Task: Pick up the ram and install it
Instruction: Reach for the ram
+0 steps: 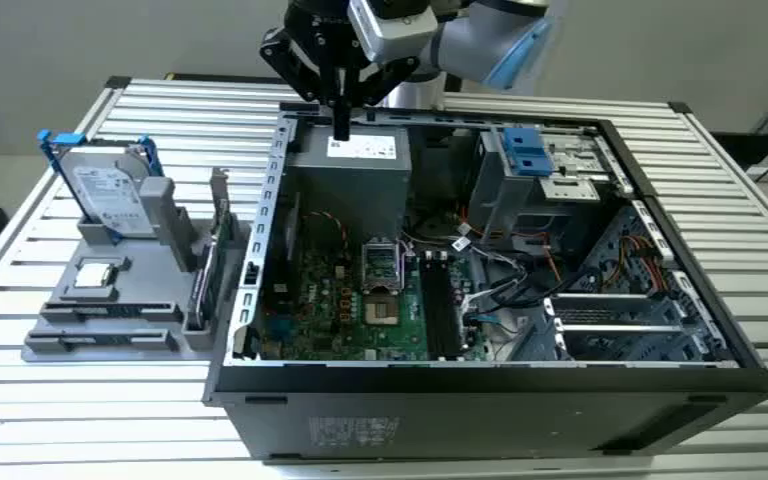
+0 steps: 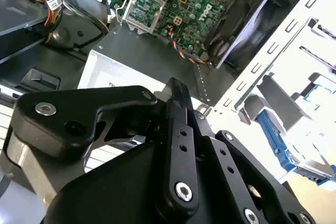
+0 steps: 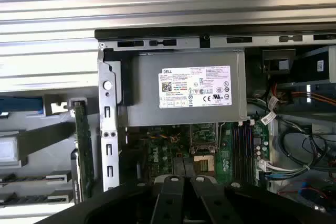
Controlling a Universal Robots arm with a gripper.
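My gripper hangs shut over the back edge of the open computer case, just above the grey power supply. In both wrist views the black fingers press together and nothing shows between them. The black memory slots lie on the green motherboard beside the processor socket, well below the gripper. On the exterior view's left stands a grey holder. A thin dark strip in its front slot may be the ram; I cannot tell for sure.
In the holder stand a silver hard drive in a blue frame and a taller green expansion card with a metal bracket. Loose cables and a drive cage crowd the case's right half. Everything rests on a slatted metal table.
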